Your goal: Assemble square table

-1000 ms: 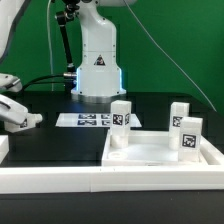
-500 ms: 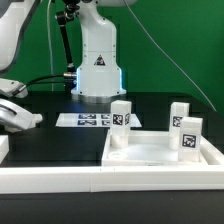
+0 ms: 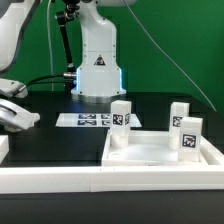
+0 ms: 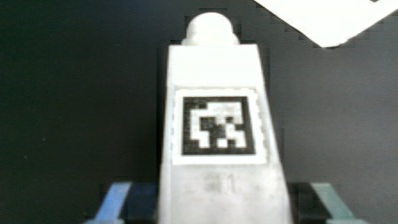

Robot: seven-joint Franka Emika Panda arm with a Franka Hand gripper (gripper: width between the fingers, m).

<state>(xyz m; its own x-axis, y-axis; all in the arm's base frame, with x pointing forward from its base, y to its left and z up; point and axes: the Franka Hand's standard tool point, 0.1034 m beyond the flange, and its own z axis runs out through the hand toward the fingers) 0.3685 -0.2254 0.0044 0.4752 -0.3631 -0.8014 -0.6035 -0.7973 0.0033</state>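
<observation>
In the wrist view a white leg (image 4: 217, 90) with a black-and-white tag lies lengthways on the black table between my jaws. My gripper (image 4: 222, 200) is shut on it, with the dark pads against its two sides. In the exterior view the gripper (image 3: 20, 116) sits low over the table at the exterior view's left, and the leg in it is mostly hidden. The square table top (image 3: 160, 150) lies at the exterior view's right. Three tagged legs stand on it: one (image 3: 121, 116) at its back left, two (image 3: 178, 114) (image 3: 188, 136) at its right.
The marker board (image 3: 88, 120) lies flat in front of the robot base (image 3: 97, 70). A long white rail (image 3: 60, 178) edges the front of the work surface. A white flat corner (image 4: 334, 18) shows beyond the leg's tip in the wrist view.
The arm has come down a little at the exterior view's left, and the jaws have closed in on the leg. The table top and its three standing legs have not moved.
</observation>
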